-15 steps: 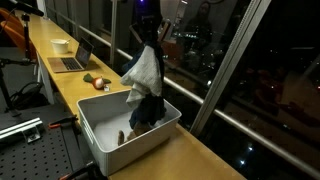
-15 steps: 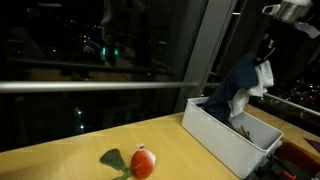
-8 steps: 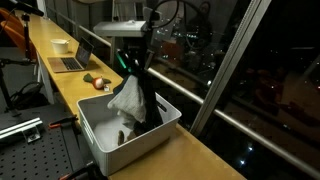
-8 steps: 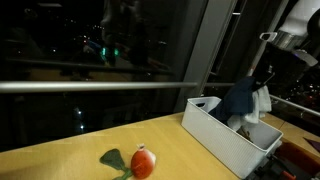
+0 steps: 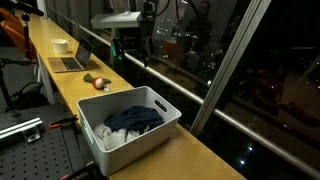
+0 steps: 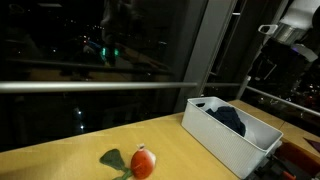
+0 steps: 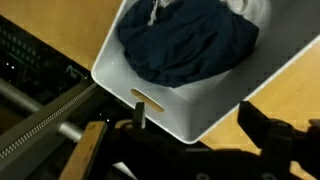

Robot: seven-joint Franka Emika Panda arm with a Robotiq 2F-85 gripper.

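Note:
My gripper (image 7: pixel 195 112) is open, and nothing sits between its two dark fingers. It hangs above a white plastic bin (image 7: pixel 172 96), apart from it. Inside the bin lies a dark blue garment (image 7: pixel 190 45), with a bit of white cloth (image 7: pixel 160 8) at the far side. In an exterior view the gripper (image 5: pixel 130 55) is well above the bin (image 5: pixel 150 137), where the dark garment (image 5: pixel 135 120) and the white cloth (image 5: pixel 112 136) lie crumpled. Another exterior view has the gripper (image 6: pixel 262 72) over the bin (image 6: pixel 225 142) by the window.
The bin stands on a long wooden counter (image 5: pixel 190 160) along a dark window (image 5: pixel 250 70). A red tomato-like fruit with a green leaf (image 6: pixel 143 162) lies on the counter, also seen as the fruit (image 5: pixel 99 84). Farther along are a laptop (image 5: pixel 70 62) and a bowl (image 5: pixel 61 45).
The jaws have opened and let go of the clothes, which dropped into the bin. The gripper has come down and shifted away from above them.

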